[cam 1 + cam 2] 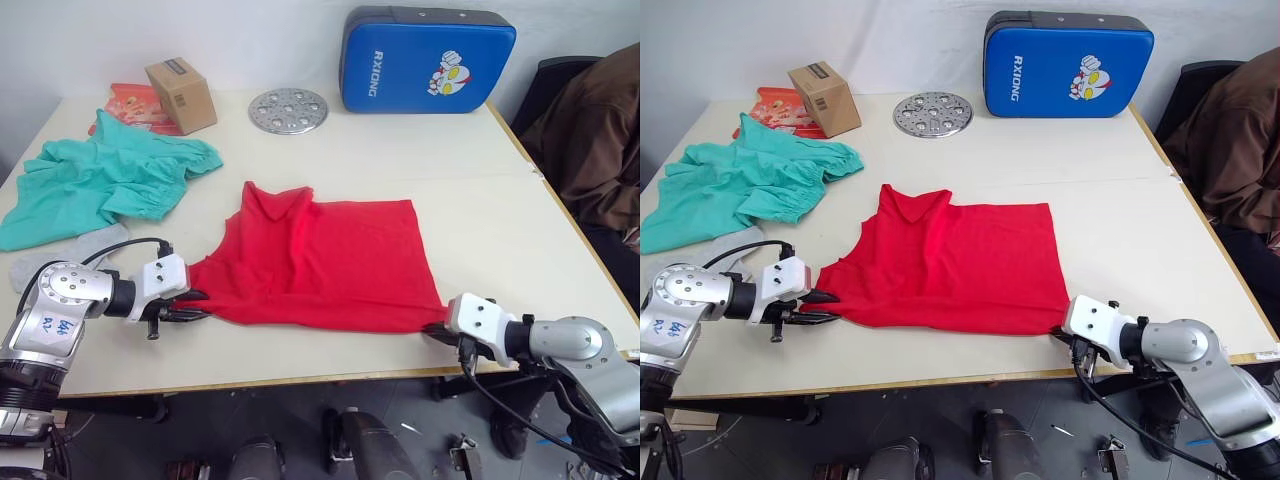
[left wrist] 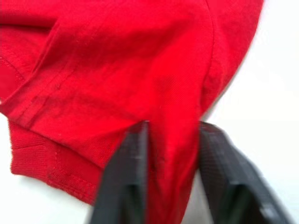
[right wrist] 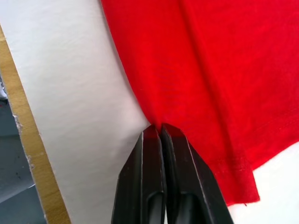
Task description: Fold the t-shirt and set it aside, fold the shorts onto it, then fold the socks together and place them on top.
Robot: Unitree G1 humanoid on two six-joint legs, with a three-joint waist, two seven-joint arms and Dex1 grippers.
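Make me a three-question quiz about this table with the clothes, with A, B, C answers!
1. Where are the shorts?
A. robot's left of the t-shirt
B. on the blue pad
C. under the box

2. What colour is the t-shirt?
A. grey
B. red
C. yellow

3. What is the right tool doing?
A. wide open
B. holding a sock
C. shut on the t-shirt's edge

Answers: 1 A, they lie beyond the left tool. 2 B, bright red cloth. 3 C, fingers pinch the hem.
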